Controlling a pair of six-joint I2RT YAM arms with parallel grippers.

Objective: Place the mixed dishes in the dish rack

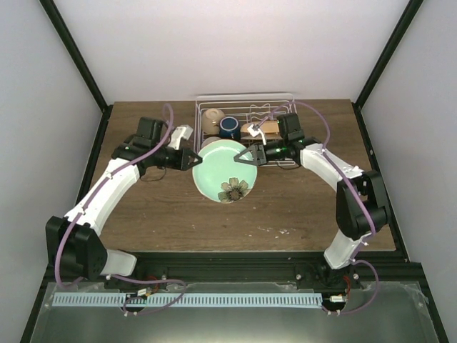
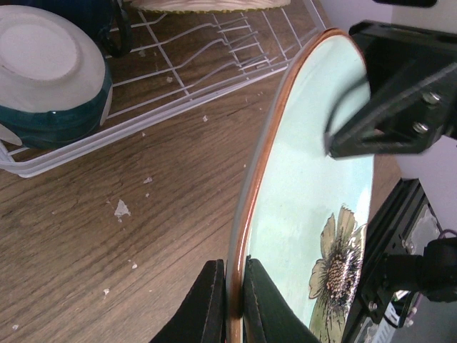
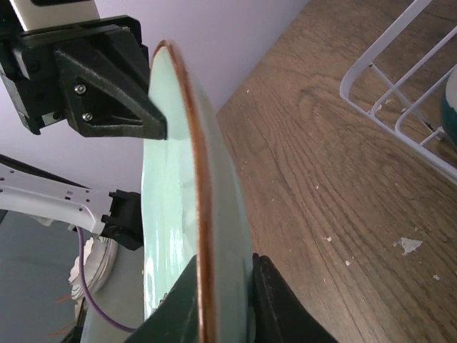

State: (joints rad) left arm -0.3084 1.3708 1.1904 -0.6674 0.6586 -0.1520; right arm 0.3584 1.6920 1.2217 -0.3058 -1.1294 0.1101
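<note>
I am seeing a brown wood-grain tabletop (image 1: 300, 207) carrying scattered small white flecks (image 2: 122, 209), with black frame bars (image 1: 75, 53) standing alongside.

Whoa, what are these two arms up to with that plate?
Two robot arms are loading a white dish rack. Both grip one pale green flowered plate: the left arm's fingers pinch one side of its rim, the right arm's fingers the opposite side. It is held tilted in front of the rack, where a cream bowl and a dark blue mug already sit.
</note>
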